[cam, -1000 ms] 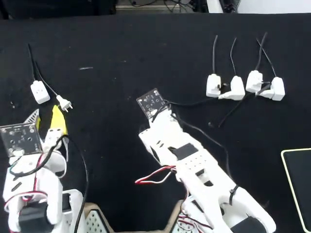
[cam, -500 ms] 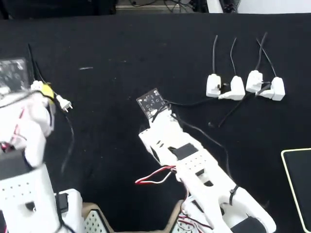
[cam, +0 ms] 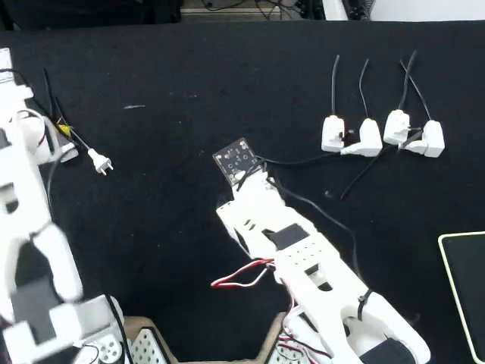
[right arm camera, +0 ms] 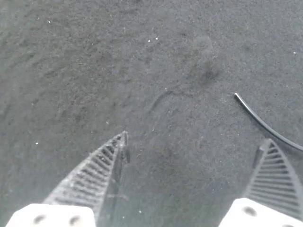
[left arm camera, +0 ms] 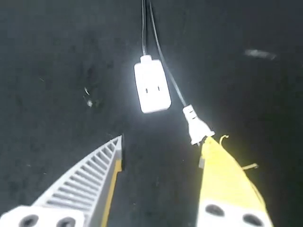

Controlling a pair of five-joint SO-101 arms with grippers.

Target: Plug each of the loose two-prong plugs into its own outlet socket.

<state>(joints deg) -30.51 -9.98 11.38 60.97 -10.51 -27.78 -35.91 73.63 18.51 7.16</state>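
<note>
The left claw (left arm camera: 162, 142) is held wide open over the black table (cam: 189, 76), with nothing gripped. The white socket (left arm camera: 151, 90) is laid flat near its tips. The loose plug (left arm camera: 195, 126) is seen right beside the yellow fingertip (left arm camera: 218, 161). The right claw (right arm camera: 196, 139) is held open too.

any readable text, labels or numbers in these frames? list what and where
No legible text in any view.
outlet socket: plain white face with two slots, no print visible.
loose plug: no print visible.
circuit board near the table's centre: tiny specks, too small to read.
</note>
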